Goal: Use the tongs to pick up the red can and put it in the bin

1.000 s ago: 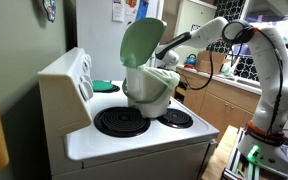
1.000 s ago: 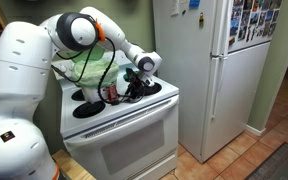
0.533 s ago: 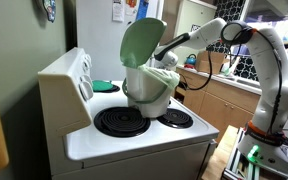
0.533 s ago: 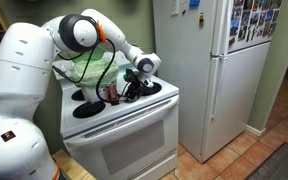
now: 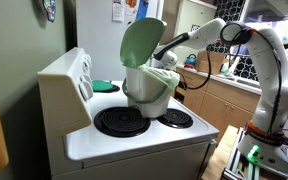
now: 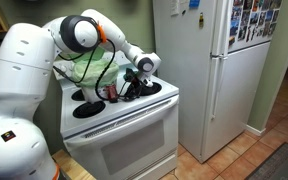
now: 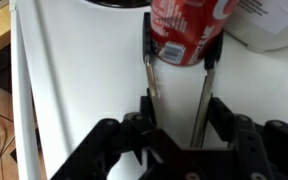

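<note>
Wrist view: gripper [image 7: 179, 140] enters from 6 o'clock, fingers [image 7: 114, 140] closing on the handle end of the tongs. The tongs' two thin arms run toward 12 o'clock, and their dark tips close on the red can [image 7: 184, 30] from 9 and 3 o'clock. The can is upright over the white stove top [image 7: 74, 80]; whether its base touches the surface or sits just above it cannot be told. The bin [image 7: 274, 20] is just beside the can at 2 o'clock. Open white surface runs from the can toward 9 o'clock as far as the stove-top edge. In an exterior view the bin [image 5: 152, 92] stands behind the coil burner [image 5: 122, 121] with its lid [image 5: 141, 42] tipped up, hiding the gripper.
</note>
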`<move>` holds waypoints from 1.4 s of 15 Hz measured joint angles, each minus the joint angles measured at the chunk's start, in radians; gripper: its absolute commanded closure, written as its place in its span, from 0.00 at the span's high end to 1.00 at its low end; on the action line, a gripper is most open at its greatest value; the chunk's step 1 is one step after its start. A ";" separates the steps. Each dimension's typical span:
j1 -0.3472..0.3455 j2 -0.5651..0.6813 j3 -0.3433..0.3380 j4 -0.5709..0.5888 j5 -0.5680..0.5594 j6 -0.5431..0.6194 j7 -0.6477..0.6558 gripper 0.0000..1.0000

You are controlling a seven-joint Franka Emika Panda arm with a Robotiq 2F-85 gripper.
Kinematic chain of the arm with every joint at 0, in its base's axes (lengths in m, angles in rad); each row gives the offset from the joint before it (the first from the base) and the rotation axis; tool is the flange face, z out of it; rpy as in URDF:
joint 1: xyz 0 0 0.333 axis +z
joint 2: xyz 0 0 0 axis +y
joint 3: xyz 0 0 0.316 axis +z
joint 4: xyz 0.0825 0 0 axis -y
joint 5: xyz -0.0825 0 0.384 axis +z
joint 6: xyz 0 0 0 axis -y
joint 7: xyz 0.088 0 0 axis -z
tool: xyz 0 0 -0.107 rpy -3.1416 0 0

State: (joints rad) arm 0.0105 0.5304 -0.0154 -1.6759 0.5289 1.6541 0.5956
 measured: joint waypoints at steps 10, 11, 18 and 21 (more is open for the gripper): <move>-0.013 -0.026 0.000 -0.023 0.009 -0.003 -0.144 0.32; -0.017 -0.042 -0.001 -0.038 0.008 -0.006 -0.172 0.32; -0.026 -0.086 -0.005 -0.076 0.004 -0.014 -0.225 0.32; -0.026 -0.085 -0.004 -0.076 0.004 -0.014 -0.225 0.32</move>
State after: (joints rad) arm -0.0158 0.4451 -0.0198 -1.7522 0.5331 1.6400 0.3708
